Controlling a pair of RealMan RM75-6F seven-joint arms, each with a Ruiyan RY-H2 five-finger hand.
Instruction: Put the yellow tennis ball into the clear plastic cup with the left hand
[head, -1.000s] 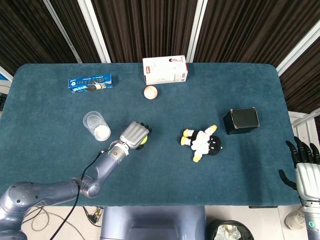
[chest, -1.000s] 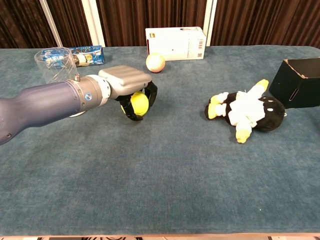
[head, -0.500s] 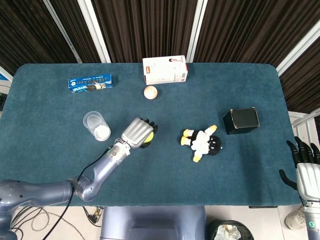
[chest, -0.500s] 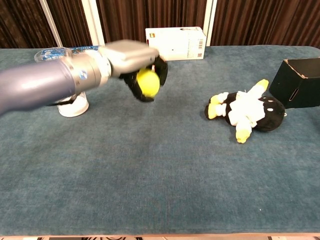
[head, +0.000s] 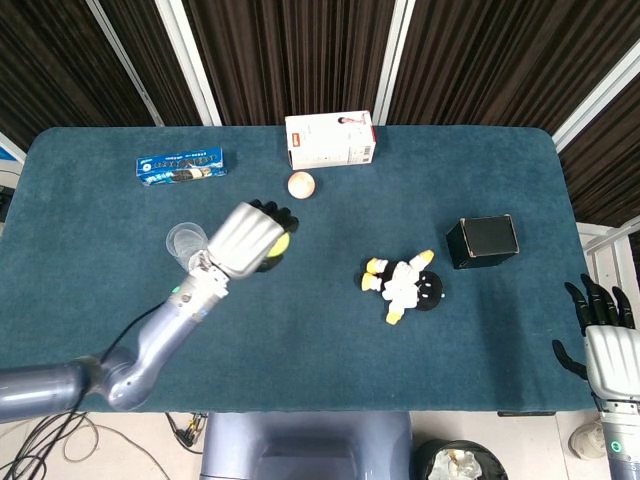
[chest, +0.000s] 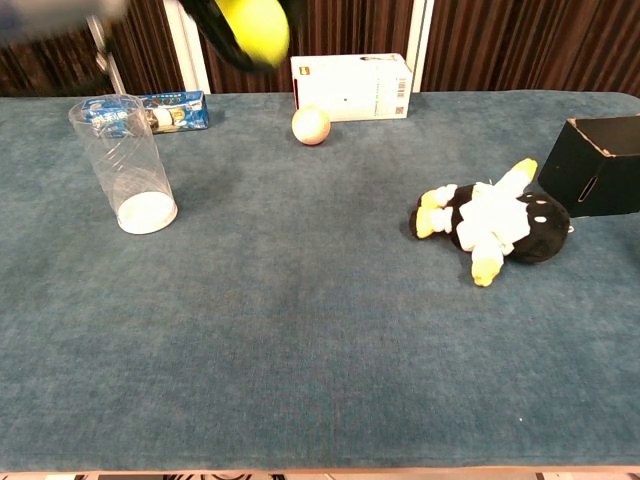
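**Ball lifted high, cup waiting to the side**

Since a second ago the left robot hand (head: 247, 238) has risen from just above the table (head: 330, 320) to well over it, carrying the yellow tennis ball (chest: 254, 24) up to the top edge of the chest view. Its fingers wrap the ball from above, a grasp that would let it drop straight down once released. The height looks chosen to clear the rim of the tall clear plastic cup (chest: 130, 166), which stands upright just to the hand's left. Right of the hand lies a plush penguin (head: 402, 285); beyond it sit a pale ball (head: 301, 184) and white box (head: 329, 139). The right robot hand (head: 603, 340) idles off the table, fingers apart, holding nothing.
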